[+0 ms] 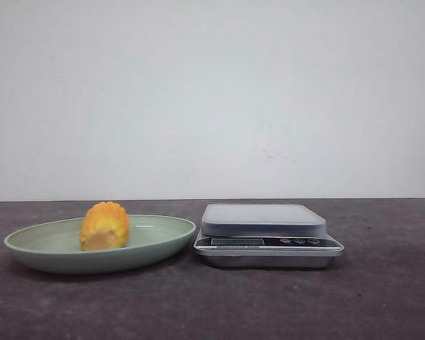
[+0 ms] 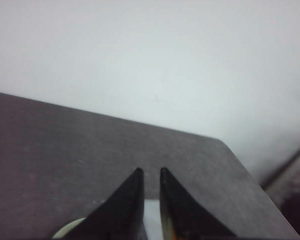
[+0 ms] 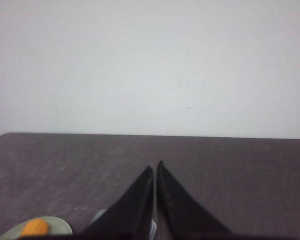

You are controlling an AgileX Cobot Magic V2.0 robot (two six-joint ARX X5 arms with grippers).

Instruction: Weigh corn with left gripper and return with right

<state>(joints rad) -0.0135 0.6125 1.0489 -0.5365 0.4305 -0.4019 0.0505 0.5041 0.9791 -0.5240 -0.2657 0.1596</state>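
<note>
corn: we see the corn (image 1: 105, 225), a stubby yellow-orange cob piece with ribbed kernel rows, resting in the green plate (image 1: 35, 248), a little left of the plate's middle in the front view. no gripper touches it.
corn from the right wrist: we catch the corn (image 3: 35, 227) as a small orange shape on the plate (image 3: 60, 225), off to the side of the right gripper's fingers and well apart from them.
plate: we find a shallow, pale green oval dish sitting flat on the dark table (image 1: 382, 297).
kitchen scale: we see the digital kitchen scale (image 1: 268, 235) just beside the plate, on its right in the front view. its grey weighing platform carries nothing. we cannot read the display strip.
left gripper: our left gripper (image 2: 149, 172) has its two dark fingers standing a narrow gap apart with nothing between them, so we call it slightly parted and empty. a sliver of the plate rim (image 2: 70, 227) shows beside one finger.
right gripper: our right gripper (image 3: 154, 167) has its dark fingers nearly pressed together at the tips, clenched on nothing. a pale corner of the scale (image 3: 97, 216) peeks out beside one finger.
arms in front view: we see neither arm there.
</note>
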